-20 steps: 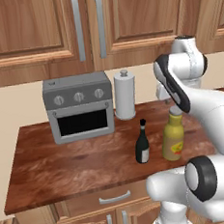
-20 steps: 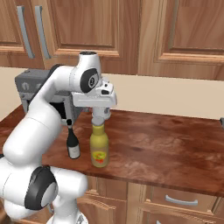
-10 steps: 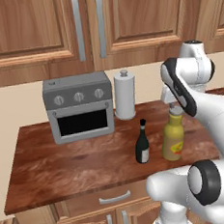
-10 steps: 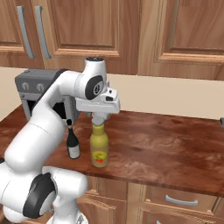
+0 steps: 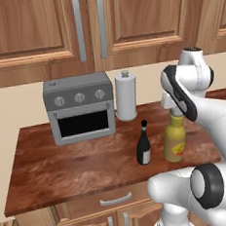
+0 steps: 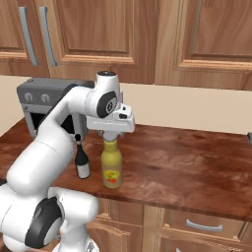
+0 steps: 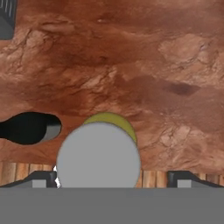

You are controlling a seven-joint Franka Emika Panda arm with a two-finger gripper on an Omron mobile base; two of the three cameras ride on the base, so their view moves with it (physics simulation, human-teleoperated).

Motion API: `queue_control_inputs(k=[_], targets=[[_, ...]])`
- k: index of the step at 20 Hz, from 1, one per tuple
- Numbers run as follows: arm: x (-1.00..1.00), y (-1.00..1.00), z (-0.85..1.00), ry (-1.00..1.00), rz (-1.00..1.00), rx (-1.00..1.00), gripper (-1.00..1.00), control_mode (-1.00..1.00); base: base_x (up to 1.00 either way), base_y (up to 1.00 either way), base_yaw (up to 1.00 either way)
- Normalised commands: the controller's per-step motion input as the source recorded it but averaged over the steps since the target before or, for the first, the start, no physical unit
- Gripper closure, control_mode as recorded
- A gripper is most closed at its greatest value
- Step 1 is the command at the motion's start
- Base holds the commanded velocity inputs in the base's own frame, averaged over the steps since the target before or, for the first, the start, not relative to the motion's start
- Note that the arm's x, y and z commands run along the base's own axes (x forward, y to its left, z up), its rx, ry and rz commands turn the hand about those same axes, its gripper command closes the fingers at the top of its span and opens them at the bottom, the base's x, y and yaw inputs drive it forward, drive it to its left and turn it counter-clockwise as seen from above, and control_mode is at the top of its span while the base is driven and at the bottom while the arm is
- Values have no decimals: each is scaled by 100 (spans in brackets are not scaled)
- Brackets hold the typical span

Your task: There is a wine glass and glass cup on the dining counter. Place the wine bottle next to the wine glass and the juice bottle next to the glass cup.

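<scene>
The mustard-yellow juice bottle [image 5: 175, 141] [image 6: 111, 167] stands upright near the front edge of a wall counter. My gripper [image 5: 174, 111] [image 6: 111, 137] hangs straight above it, open, with a finger on each side of the pale cap and nothing gripped. In the hand view the grey cap [image 7: 98, 159] sits between the two fingertips of the gripper [image 7: 113, 178]. The dark wine bottle [image 5: 143, 148] [image 6: 82, 162] [image 7: 28, 127] stands just left of the juice bottle. The wine glass, the glass cup and the dining counter are out of view.
A grey toaster oven [image 5: 80, 108] [image 6: 44, 96] sits at the back left of the wood counter [image 5: 66, 168]. A white paper-towel roll [image 5: 125, 96] stands beside it. Wall cabinets [image 5: 87, 24] hang above. Bare counter [image 6: 192, 167] stretches to the right of the bottles.
The hand has come down a little over the juice bottle's cap, and the arm's upper links have swung right. Both bottles stand where they were; the gripper stays open.
</scene>
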Motion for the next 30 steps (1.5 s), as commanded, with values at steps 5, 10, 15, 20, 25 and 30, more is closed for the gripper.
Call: queue_control_inputs(k=[5,10,15,20,25,30], targets=[[14,0,-16,7,0,0,-100,-100,0,0,0],[2,1,-13,2,0,0,-100,-100,0,0,0],[-23,0,-6,0,0,0,-100,-100,0,0,0],[-23,0,0,-2,-1,0,-100,-100,0,0,0],[0,5,0,-1,-4,0,-100,-100,0,0,0],[9,9,-1,0,-4,0,-100,-100,0,0,0]])
